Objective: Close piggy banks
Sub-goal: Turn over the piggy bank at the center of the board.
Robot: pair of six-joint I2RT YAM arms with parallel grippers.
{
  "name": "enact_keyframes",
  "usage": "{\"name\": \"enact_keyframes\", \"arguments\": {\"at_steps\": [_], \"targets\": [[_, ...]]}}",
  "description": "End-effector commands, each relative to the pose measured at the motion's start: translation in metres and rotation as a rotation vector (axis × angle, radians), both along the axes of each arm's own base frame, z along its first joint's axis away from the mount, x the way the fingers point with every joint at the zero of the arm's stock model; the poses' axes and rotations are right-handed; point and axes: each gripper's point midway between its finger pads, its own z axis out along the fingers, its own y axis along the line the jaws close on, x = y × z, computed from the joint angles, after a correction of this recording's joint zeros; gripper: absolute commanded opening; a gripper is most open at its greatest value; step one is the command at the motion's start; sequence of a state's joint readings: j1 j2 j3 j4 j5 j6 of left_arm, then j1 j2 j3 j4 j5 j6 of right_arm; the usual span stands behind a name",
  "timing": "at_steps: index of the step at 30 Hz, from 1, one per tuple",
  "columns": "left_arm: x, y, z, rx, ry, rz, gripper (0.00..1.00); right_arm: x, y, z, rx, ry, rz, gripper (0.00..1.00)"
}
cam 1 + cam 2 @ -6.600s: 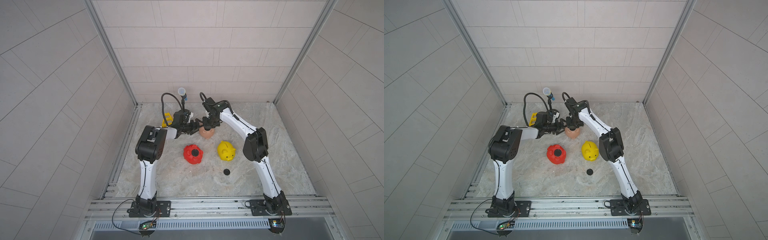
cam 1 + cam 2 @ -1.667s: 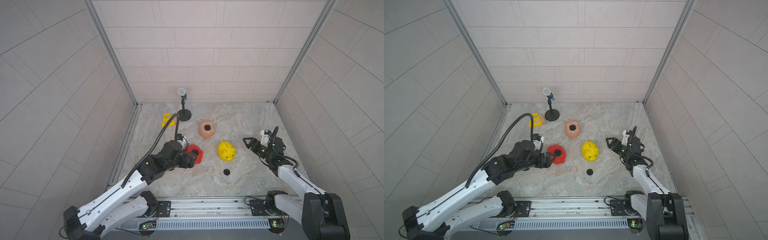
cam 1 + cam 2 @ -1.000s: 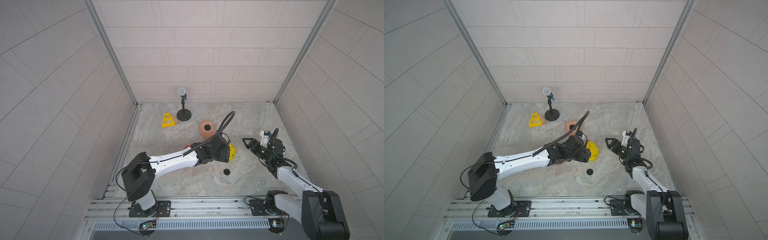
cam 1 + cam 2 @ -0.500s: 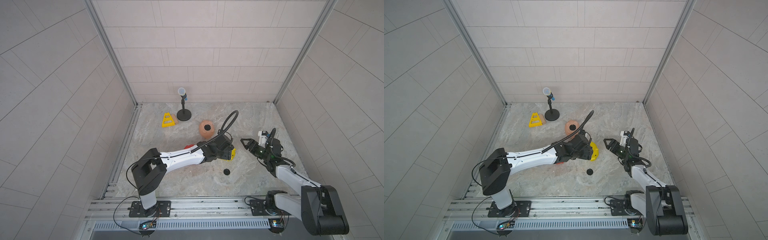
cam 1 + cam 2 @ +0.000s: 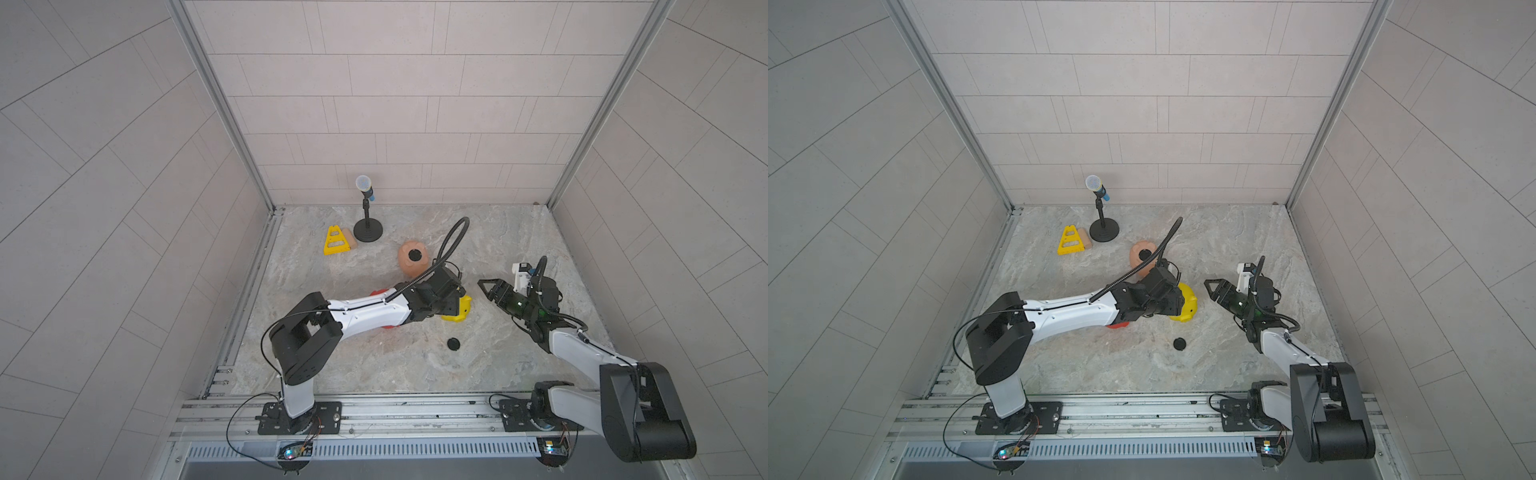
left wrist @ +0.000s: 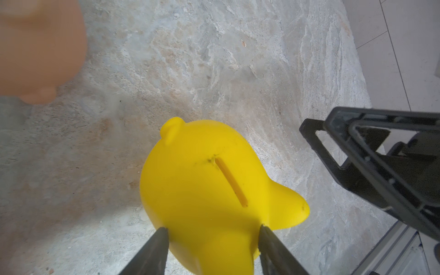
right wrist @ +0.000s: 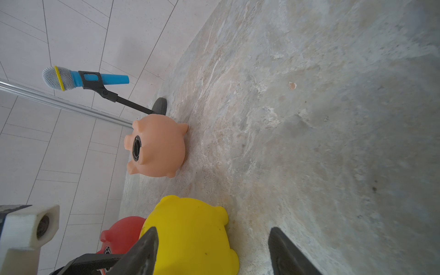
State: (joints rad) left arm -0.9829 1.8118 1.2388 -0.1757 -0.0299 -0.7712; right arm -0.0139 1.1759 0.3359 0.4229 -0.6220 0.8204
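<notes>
The yellow piggy bank point(image 5: 462, 309) point(image 5: 1188, 305) stands on its feet mid-table, coin slot up point(image 6: 231, 181). My left gripper point(image 6: 213, 227) reaches over it from the left, and both fingertips touch its flanks. To the right, my right gripper point(image 5: 486, 289) point(image 7: 213, 229) hovers open, pointing at the yellow pig point(image 7: 190, 228) without touching it. The red piggy bank point(image 5: 1116, 325) point(image 7: 123, 231) is mostly hidden under my left arm. Farther back, the peach-pink piggy bank point(image 5: 412, 259) point(image 7: 159, 145) lies belly up with a black plug in its hole.
A loose black round plug point(image 5: 453, 343) point(image 5: 1179, 344) lies on the table in front of the yellow pig. At the back left stand a microphone on a black stand point(image 5: 368, 226) and a yellow triangular frame point(image 5: 334, 241). Tiled walls enclose three sides.
My left arm has swung from the red pig to the yellow one, and its jaws have narrowed onto the pig's sides. My right gripper has edged slightly toward the yellow pig.
</notes>
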Motion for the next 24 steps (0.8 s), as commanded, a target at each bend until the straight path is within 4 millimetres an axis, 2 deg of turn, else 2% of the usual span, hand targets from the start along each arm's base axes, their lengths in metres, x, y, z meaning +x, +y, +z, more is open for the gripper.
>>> {"name": "enact_keyframes", "arguments": {"at_steps": [1, 12, 24], "targets": [[-0.0020, 0.0079, -0.0112, 0.017, 0.022, 0.014, 0.63, 0.0033, 0.0022, 0.0072, -0.002, -0.035, 0.009, 0.73], [-0.0076, 0.0112, -0.0094, -0.001, 0.037, 0.011, 0.63, 0.0024, 0.0032, 0.0040, -0.016, -0.024, 0.013, 0.73], [-0.0093, 0.0139, -0.0106, 0.002, 0.039, 0.013, 0.51, 0.0019, 0.0049, 0.0017, -0.021, -0.014, 0.021, 0.72]]}}
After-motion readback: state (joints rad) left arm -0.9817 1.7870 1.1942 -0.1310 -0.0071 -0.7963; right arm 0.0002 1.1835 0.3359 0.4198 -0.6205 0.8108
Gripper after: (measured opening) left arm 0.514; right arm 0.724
